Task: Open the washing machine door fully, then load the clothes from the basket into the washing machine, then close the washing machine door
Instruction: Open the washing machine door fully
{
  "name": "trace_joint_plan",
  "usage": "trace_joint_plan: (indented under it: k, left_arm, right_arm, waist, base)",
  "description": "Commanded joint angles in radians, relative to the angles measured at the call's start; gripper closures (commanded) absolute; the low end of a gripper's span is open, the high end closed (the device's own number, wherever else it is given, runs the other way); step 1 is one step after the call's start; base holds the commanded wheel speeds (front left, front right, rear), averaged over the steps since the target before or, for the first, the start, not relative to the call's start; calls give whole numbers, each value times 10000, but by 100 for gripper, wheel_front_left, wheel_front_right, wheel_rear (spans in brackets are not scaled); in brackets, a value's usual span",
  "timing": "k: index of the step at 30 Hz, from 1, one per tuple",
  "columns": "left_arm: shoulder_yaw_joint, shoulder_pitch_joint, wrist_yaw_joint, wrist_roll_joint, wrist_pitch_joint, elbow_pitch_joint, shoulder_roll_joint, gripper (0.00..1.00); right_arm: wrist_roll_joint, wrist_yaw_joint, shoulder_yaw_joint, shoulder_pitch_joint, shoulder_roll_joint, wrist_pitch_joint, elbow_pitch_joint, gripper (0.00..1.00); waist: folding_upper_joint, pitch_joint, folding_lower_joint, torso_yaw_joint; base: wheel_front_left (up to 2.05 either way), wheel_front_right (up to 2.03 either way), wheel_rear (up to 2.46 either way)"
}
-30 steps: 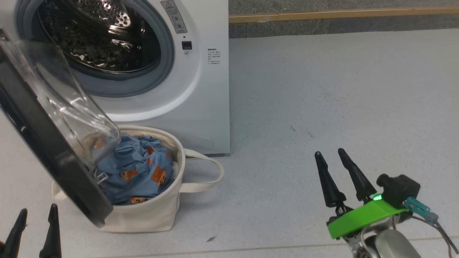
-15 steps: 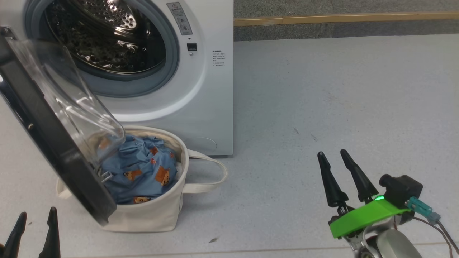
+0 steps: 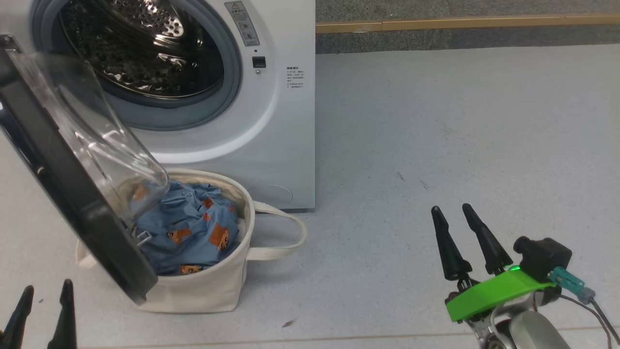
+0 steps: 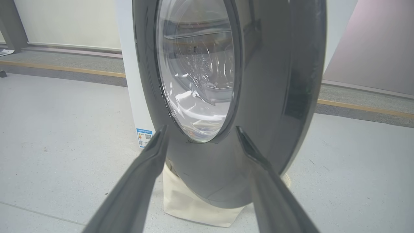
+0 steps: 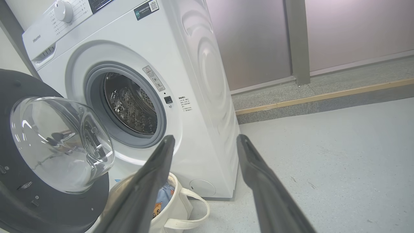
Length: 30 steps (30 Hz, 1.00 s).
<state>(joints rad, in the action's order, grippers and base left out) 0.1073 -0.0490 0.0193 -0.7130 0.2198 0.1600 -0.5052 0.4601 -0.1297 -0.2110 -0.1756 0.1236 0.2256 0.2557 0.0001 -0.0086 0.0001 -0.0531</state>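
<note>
**Inspector:** Floor is pale grey and speckled, with a yellow strip along its far edge at the top of the frame. Where is the washing machine?

**Assessor:** Upper left of the head view, with the steel drum exposed. The washing machine door stands partly swung out. Its black rim runs diagonally from the upper left edge down to lower left-centre, and the glass bowl bulges toward the right.

**Inspector:** The basket?

**Assessor:** On the floor directly before the machine, lower left-centre, with the clothes inside. The door's lower edge overhangs the basket's left part and hides some of the fabric. Whether it touches the canvas cannot be told.

**Inspector:** Grippers?

**Assessor:** Left gripper is at the bottom left corner, fingers parted with nothing between them. In the left wrist view the door's outer face lies straight ahead, up-frame of both fingertips, near but apart. Right gripper is at lower right, fingers spread and empty, well apart from door and basket.

**Inspector:** Finding?

**Assessor:** The door is judged not fully open. The left arm is the nearer one, but it faces the outer side, so a push from there would close the door. The rim edge is the likely purchase for swinging it further toward frame left, clear of the basket.
</note>
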Motion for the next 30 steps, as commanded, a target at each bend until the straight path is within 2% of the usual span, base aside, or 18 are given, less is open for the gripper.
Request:
trace_joint_plan:
  k: [1, 2, 3, 13, 16, 20, 25, 30]
  left_arm:
    - [-489, 531, 110, -54, 29, -236, -477, 17]
    - [-497, 527, 117, -58, 33, -247, -483, 92]
    - [-490, 522, 112, -51, 36, -264, -497, 100]
    - [-691, 482, 245, -226, 26, -1036, -532, 100]
    - [-800, 482, 549, -170, -198, -2087, -666, 100]
    - [-756, 600, 1028, -211, -884, -4420, -740, 100]
    - [116, 1308, 1626, -59, -2241, -6995, -679, 100]
    - [1319, 2285, 1800, -18, -3124, -7526, -170, 100]
  right_arm:
    - [-75, -10, -141, -255, -71, 8, -288, 0]
    - [-75, -10, -134, -252, -71, 10, -290, 0]
    - [-81, -10, -125, -247, -68, 11, -291, 0]
    - [-88, -10, -73, -209, -62, 9, -297, 0]
    - [-90, -10, -43, -197, -47, 10, -303, 0]
    - [-107, -10, 11, -171, -27, -1, -322, 0]
    - [-154, -10, 47, -184, -64, -23, -349, 0]
    - [-187, -10, -14, -271, -126, -29, -361, 0]
  waist:
    - [-1, 0, -1, 13]
    - [-1, 2, -1, 20]
    - [-1, 4, -1, 31]
    - [-1, 10, -1, 130]
    - [-1, 7, -1, 177]
    - [-1, 4, -1, 257]
    - [-1, 67, -1, 316]
    - [-1, 170, -1, 216]
  base:
    - [0, 0, 0]
    - [0, 0, 0]
    - [0, 0, 0]
    - [0, 0, 0]
    - [0, 0, 0]
    - [0, 0, 0]
    - [0, 0, 0]
    - [0, 0, 0]
